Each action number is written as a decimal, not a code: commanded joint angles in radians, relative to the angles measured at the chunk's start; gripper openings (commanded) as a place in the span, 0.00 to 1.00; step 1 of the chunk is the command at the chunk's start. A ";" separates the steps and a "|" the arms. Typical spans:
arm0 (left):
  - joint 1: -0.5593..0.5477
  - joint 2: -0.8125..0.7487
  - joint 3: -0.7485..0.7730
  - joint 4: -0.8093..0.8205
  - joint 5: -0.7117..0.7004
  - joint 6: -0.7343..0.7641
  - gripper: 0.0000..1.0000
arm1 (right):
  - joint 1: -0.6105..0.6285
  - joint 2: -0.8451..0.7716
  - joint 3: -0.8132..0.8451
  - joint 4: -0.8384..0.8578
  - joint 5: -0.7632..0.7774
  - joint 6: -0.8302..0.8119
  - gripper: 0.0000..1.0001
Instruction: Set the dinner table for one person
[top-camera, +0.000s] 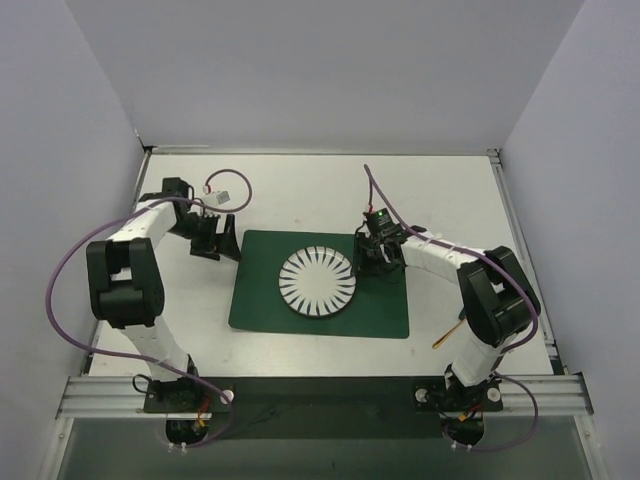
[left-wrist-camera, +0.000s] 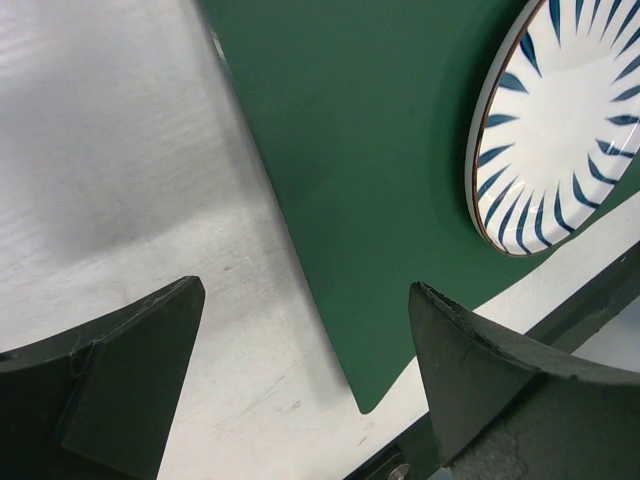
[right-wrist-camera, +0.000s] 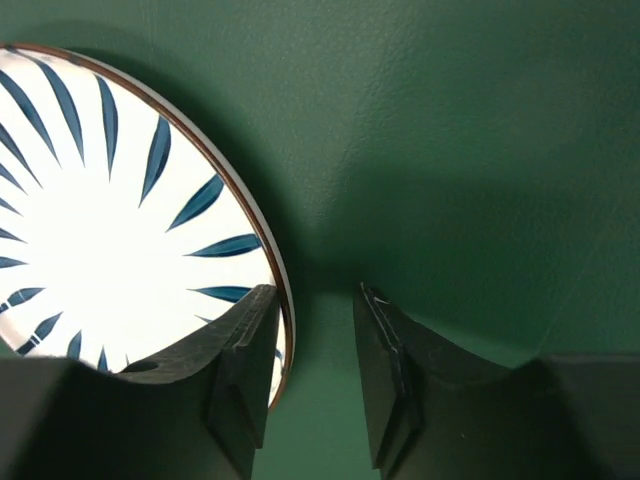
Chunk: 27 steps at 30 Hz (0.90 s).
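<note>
The white dinner table (top-camera: 300, 190) carries a dark green placemat (top-camera: 250, 300). A white plate (top-camera: 317, 282) with blue ray stripes lies flat on the mat's middle. My right gripper (top-camera: 375, 262) points down at the plate's right edge. In the right wrist view its jaws (right-wrist-camera: 315, 310) stand apart with a gap. The plate's (right-wrist-camera: 100, 220) brown rim runs just inside the left finger, which overlaps it, and bare placemat (right-wrist-camera: 480, 150) shows between the jaws. My left gripper (top-camera: 218, 240) hovers wide open and empty over the mat's left edge (left-wrist-camera: 380, 150), beside the plate (left-wrist-camera: 570, 120).
A thin orange-brown stick (top-camera: 447, 335) lies on the table by the right arm's base. A metal rail (top-camera: 320, 392) runs along the near edge, and grey walls close in the left, right and far sides. A purple cable with a white plug (top-camera: 222, 196) hangs behind the left gripper.
</note>
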 joint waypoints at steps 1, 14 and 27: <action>-0.069 -0.067 -0.041 0.046 -0.035 0.011 0.90 | 0.035 -0.009 0.039 -0.085 0.114 -0.005 0.32; -0.203 -0.002 -0.101 0.136 -0.239 -0.020 0.54 | 0.106 -0.055 0.052 -0.177 0.207 -0.008 0.07; -0.203 0.020 -0.109 0.129 -0.226 -0.031 0.48 | 0.111 -0.082 0.032 -0.191 0.151 -0.078 0.00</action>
